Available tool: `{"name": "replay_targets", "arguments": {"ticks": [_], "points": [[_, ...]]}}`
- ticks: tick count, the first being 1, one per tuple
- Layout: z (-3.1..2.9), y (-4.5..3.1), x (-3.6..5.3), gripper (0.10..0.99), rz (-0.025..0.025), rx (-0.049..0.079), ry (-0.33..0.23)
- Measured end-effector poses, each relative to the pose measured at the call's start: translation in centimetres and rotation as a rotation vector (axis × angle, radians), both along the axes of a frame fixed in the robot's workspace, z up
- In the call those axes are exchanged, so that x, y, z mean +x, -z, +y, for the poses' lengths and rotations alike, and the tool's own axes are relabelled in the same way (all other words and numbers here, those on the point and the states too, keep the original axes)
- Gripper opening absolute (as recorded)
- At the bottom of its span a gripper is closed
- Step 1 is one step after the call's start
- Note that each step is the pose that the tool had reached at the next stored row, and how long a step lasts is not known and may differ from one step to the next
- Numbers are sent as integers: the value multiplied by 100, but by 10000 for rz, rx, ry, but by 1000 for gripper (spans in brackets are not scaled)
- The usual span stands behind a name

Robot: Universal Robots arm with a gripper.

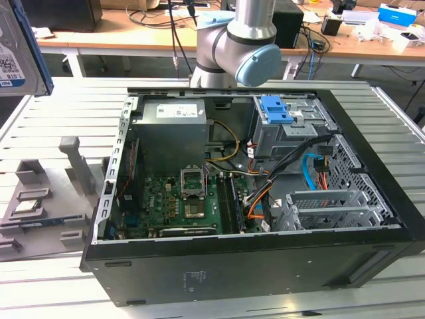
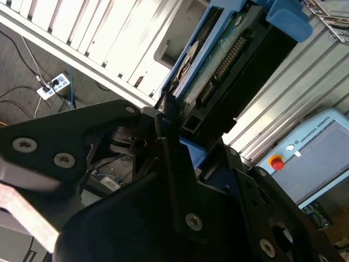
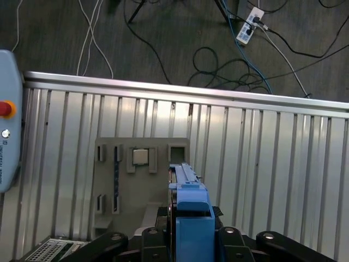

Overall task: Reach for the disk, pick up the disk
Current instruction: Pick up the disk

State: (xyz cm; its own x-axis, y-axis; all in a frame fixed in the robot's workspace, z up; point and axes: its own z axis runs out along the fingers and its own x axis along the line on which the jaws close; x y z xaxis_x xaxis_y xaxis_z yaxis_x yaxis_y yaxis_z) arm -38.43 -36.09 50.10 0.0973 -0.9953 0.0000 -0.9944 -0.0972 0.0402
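Observation:
The disk (image 1: pixel 14 56) hangs high at the exterior view's far left, its white label with barcodes and blue bracket showing, well clear of the open computer case (image 1: pixel 372 266). In the second wrist view my gripper (image 2: pixel 172 112) is shut on the disk (image 2: pixel 218 60), whose green circuit board and blue bracket run out from the black fingers (image 2: pixel 175 158). In the first wrist view the disk's blue edge (image 3: pixel 191 204) stands between the gripper's (image 3: pixel 191 236) two sides, above the slatted metal table.
A grey fixture tray (image 3: pixel 142 180) with small parts lies on the slatted table (image 3: pixel 272 164) below the disk, also at the exterior view's left (image 1: pixel 40 206). A teach pendant (image 3: pixel 8 120) rests at the table edge. Cables and a power strip (image 3: pixel 248 24) lie on the floor.

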Motion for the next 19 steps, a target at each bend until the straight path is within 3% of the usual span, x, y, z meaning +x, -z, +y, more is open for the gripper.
{"name": "replay_targets", "arguments": {"ticks": [7,13,19], "points": [[0,-136,6,369,0,0,0],[-1,-139,29,369,1,0,-1],[0,-139,122,369,14,0,0]]}}
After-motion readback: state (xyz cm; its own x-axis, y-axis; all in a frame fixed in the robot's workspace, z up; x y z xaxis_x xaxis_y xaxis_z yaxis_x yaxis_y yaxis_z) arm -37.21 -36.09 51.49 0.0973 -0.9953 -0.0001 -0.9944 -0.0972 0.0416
